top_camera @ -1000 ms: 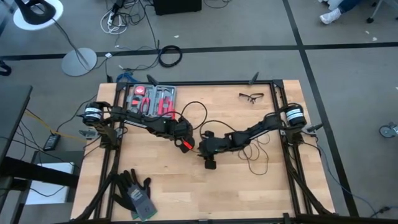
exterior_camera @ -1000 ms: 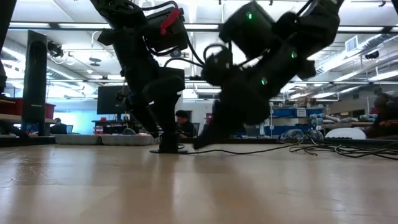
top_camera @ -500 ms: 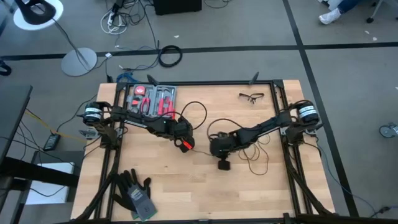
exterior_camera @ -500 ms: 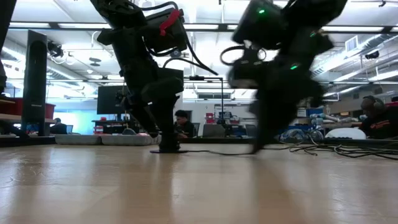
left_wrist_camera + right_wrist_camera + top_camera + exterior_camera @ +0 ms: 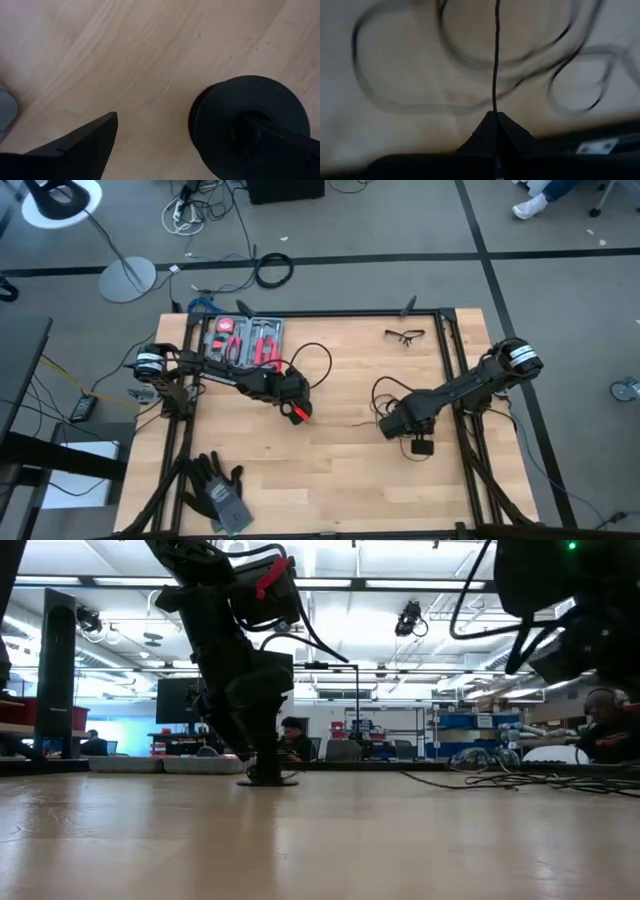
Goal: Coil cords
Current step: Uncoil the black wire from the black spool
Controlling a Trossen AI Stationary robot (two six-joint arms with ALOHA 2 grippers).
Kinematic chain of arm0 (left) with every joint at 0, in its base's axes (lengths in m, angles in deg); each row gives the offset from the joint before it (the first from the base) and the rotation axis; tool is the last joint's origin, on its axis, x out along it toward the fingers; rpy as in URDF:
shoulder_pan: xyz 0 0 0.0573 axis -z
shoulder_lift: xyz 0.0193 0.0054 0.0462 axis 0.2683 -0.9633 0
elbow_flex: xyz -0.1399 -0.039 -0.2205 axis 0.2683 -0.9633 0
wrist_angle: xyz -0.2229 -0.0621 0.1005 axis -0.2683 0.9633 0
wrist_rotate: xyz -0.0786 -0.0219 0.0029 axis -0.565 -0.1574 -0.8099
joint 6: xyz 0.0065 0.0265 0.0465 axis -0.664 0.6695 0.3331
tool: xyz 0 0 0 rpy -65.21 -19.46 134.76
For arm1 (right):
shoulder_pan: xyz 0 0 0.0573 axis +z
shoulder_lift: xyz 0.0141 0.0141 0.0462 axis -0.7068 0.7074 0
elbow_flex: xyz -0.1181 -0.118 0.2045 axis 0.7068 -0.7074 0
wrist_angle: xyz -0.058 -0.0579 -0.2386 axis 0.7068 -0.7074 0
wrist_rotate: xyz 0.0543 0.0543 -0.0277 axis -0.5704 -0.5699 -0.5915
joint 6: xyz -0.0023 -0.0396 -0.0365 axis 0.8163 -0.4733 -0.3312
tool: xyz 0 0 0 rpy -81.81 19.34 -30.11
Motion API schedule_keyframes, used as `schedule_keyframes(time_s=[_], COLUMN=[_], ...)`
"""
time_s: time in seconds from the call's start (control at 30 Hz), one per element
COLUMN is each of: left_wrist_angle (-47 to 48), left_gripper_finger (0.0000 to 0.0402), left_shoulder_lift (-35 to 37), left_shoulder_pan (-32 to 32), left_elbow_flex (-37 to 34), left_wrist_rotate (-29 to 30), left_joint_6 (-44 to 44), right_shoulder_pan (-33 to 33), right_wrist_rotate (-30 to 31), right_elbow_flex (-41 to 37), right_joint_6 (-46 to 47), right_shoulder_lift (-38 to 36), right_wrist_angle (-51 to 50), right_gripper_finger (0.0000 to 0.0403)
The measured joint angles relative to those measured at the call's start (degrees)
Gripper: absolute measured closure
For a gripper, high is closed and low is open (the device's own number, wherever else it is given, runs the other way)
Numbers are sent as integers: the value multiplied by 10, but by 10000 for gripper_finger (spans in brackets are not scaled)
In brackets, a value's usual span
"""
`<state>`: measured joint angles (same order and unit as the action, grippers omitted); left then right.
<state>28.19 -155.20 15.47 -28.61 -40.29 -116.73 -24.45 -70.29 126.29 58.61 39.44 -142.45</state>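
Note:
The cord is thin and black and ends in a round black puck [image 5: 250, 125] that lies flat on the wooden table. My left gripper [image 5: 297, 413] stands over the puck at the table's middle, open, pointing steeply down, with one finger on it. My right gripper [image 5: 385, 426] is toward the right, pointing down and shut on the cord [image 5: 495, 60]. Slack loops of cord [image 5: 398, 392] lie on the wood around and behind it. In the low view the puck [image 5: 268, 781] sits under the left fingers. My left gripper touches the puck's top face [image 5: 235, 117] with one finger [image 5: 280, 145], from above and slanting down. The other finger [image 5: 80, 145] stands apart over bare wood. The puck stays flat on the table. My right gripper pinches the cord at one point along its length [image 5: 495, 107] between its two fingertips, from above. The cord runs straight away from the tips, above the loose loops on the table.
An open tool case [image 5: 245, 340] with red-handled pliers sits at the far left, glasses [image 5: 404, 335] at the far right, dark gloves [image 5: 218, 490] at the near left corner. Bare wood lies between the two grippers and along the near edge.
My right gripper has swung from close beside the left gripper toward the table's right edge, rising and tipping from a downward slant to pointing more steeply down. The cord's loops on the right have stayed about where they were. The puck and my left gripper have kept still.

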Motion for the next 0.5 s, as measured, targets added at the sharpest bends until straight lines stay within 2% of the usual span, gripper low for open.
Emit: schedule_keyframes(time_s=[0.1,0.2,0.33,0.5], left_wrist_angle=[-1,-1,-1,-1], left_gripper_finger=[2,2,2,2], left_shoulder_lift=[0,0,0,0], left_shoulder_pan=[0,0,0,0], left_elbow_flex=[0,0,0,0], left_wrist_rotate=[0,-3,-6,-6], left_joint_6=[-3,-5,-5,-5], right_shoulder_pan=[2,-1,-13,-34], right_wrist_rotate=[72,125,153,154], right_elbow_flex=[0,1,1,1], right_joint_6=[33,44,-1,-75], right_shoulder_lift=[0,0,0,2], right_wrist_angle=[50,156,316,509], right_gripper_finger=[395,385,368,337])
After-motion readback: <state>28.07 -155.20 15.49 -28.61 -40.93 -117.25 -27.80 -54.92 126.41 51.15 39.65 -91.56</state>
